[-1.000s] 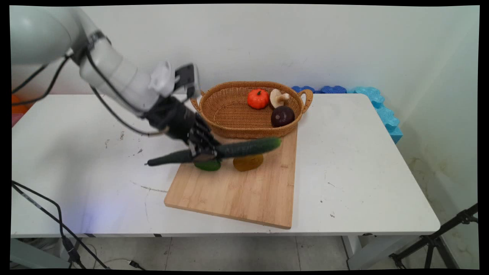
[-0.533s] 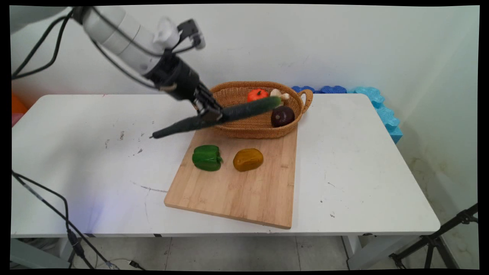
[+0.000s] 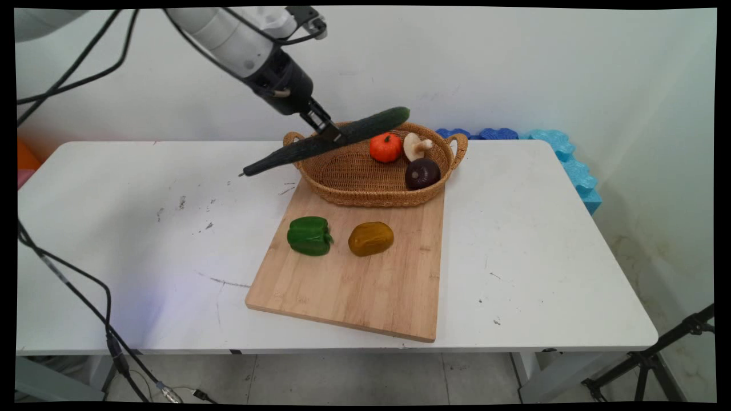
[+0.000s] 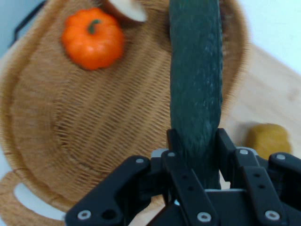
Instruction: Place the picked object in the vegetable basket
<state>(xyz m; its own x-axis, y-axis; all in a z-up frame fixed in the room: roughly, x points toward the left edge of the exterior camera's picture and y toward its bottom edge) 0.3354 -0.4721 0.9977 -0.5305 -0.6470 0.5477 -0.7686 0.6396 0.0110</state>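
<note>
Moved: gripper (image 3: 330, 132) w/ cucumber (image 3: 325, 141) has risen from just over the board (image 3: 365, 285) to above the basket's (image 3: 342, 194) left rim; arm now higher, near top edge.
Gripper: clamped on cucumber near its middle; hand view shows fingers (image 4: 225, 148) pressed to both sides of it (image 4: 195, 80).
Cucumber: in the air, tilted, right end higher, left tip out over the table (image 3: 114, 228) beyond the basket handle.
Basket: wicker, front edge on the board's far end; holds pumpkin (image 3: 385, 148), mushroom (image 3: 416, 146), dark purple onion (image 3: 422, 173), all in its right half.
Board: green pepper (image 3: 309, 235) and potato (image 3: 371, 238) side by side, near each other but apart, untouched.
Hand view: pumpkin (image 4: 93, 38) upper left, potato (image 4: 268, 140) lower right, basket weave (image 4: 94, 122) below the cucumber.
Behind table: blue foam pieces (image 3: 565, 160) at the wall.
</note>
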